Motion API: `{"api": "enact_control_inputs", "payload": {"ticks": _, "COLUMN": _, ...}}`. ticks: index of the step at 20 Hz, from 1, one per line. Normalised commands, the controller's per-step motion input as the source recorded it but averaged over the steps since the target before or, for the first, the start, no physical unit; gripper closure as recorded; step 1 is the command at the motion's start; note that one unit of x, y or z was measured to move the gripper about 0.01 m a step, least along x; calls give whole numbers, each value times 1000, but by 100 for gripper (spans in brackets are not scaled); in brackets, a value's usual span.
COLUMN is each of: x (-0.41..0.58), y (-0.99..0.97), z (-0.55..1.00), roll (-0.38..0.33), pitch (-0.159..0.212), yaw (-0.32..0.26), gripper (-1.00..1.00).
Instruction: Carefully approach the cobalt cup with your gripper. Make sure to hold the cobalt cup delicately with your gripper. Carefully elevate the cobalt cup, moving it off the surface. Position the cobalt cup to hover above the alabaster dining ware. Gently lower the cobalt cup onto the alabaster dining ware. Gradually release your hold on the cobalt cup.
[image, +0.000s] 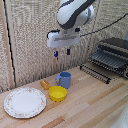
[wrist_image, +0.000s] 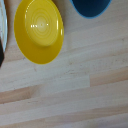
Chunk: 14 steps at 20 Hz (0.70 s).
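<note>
The cobalt cup (image: 64, 79) is a small blue mug standing upright on the wooden table, handle toward the exterior view's left. In the wrist view only part of the cup's rim (wrist_image: 91, 6) shows at the picture's edge. The alabaster dining ware (image: 24, 102) is a large white plate with a patterned rim, lying at the exterior view's left; a sliver of the plate (wrist_image: 2, 22) shows in the wrist view. My gripper (image: 62, 52) hangs well above the cup, fingers apart and empty.
A yellow bowl (image: 57, 93) sits just in front of the cup, and the bowl (wrist_image: 38, 31) fills much of the wrist view. A small orange object (image: 45, 84) lies left of the cup. A dark dish rack (image: 111, 59) stands at the exterior view's right.
</note>
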Motion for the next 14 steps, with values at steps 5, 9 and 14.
{"api": "enact_control_inputs", "payload": {"ticks": 5, "x": 0, "y": -571, "z": 0, "roll": 17, "pitch": 0, "yaw": 98, "gripper": -100}}
{"api": "enact_control_inputs", "payload": {"ticks": 9, "x": -11, "y": -679, "z": -3, "roll": 9, "pitch": 0, "yaw": 132, "gripper": -100}}
{"api": "enact_control_inputs", "payload": {"ticks": 14, "x": -3, "y": -432, "z": -98, "roll": 16, "pitch": 15, "yaw": 126, "gripper": -100}}
